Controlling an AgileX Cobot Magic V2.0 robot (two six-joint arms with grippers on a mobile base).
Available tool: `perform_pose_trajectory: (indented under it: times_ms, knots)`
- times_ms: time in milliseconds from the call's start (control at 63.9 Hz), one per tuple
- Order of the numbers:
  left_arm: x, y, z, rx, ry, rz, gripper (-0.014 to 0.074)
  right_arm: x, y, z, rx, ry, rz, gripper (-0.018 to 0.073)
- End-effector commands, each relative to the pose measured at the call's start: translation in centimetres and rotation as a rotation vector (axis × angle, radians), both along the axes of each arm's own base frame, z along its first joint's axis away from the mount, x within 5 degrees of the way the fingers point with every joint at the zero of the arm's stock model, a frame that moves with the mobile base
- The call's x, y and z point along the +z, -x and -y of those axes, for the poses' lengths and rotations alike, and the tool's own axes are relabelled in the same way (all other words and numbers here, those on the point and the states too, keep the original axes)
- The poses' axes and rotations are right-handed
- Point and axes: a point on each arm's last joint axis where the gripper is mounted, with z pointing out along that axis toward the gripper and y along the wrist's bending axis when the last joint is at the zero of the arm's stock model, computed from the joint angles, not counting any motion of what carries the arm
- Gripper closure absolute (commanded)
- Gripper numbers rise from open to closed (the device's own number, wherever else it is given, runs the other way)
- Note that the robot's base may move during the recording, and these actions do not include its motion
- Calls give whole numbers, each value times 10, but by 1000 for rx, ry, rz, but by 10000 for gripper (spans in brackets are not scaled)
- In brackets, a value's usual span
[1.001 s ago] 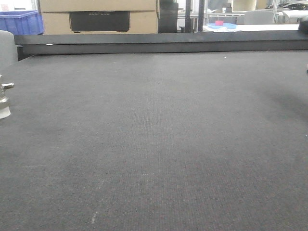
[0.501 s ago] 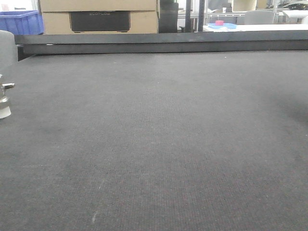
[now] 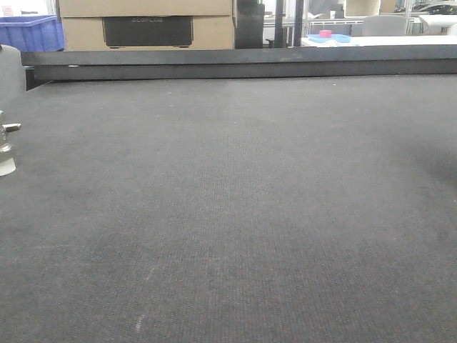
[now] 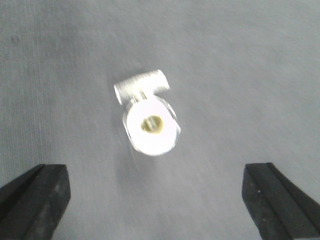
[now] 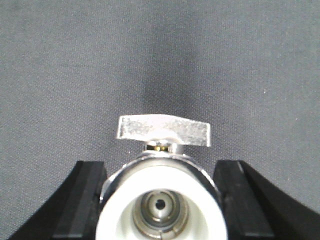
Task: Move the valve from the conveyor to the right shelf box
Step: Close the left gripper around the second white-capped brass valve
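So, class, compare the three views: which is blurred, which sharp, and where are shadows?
Left wrist view: loose valve blurred, white cap overexposed. Right wrist view: gripped valve sharp, dark shadow streak on the conveyor beyond it. Front view: sharp, faint shadow at right.

Front view: set low, near belt level, facing across the conveyor (image 3: pixel 235 200) to its far rail (image 3: pixel 235 63). Both wrist views look down on the same belt (the right one very near, a valve (image 5: pixel 162 200) filling its lower edge).
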Motion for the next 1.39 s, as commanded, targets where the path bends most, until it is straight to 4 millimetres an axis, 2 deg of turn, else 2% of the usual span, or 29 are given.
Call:
perform_pose_trajectory:
  times_ms: [0, 203, 391, 813, 986, 1064, 1126, 1236, 1330, 1377]
  knots:
    - [-8, -13, -1, -18, 8, 13, -3, 6, 1, 1, 2, 6, 51, 713]
    - [-42, -29, -2, -17, 20, -69, -3, 6, 1, 1, 2, 6, 51, 713]
    - [-63, -37, -3, -9, 24, -122, -3, 6, 1, 1, 2, 6, 51, 713]
    - [-87, -45, -5, 69, 38, -176, -3, 6, 1, 1, 2, 6, 51, 713]
    - [-87, -45, -5, 71, 39, -176, 4, 6, 1, 1, 2, 6, 51, 713]
    - [-87, -46, -5, 71, 38, -172, 68, 6, 1, 1, 2, 6, 51, 713]
    - [-87, -46, -5, 92, 44, -165, 162, 6, 1, 1, 2, 6, 51, 713]
    - [-87, -47, -5, 99, 52, -157, 422, 6, 1, 1, 2, 6, 51, 713]
    - [-87, -46, -4, 98, 54, -175, 688, 6, 1, 1, 2, 7, 49, 713]
    - [-84, -44, -4, 97, 54, -177, 707, 6, 1, 1, 3, 7, 46, 713]
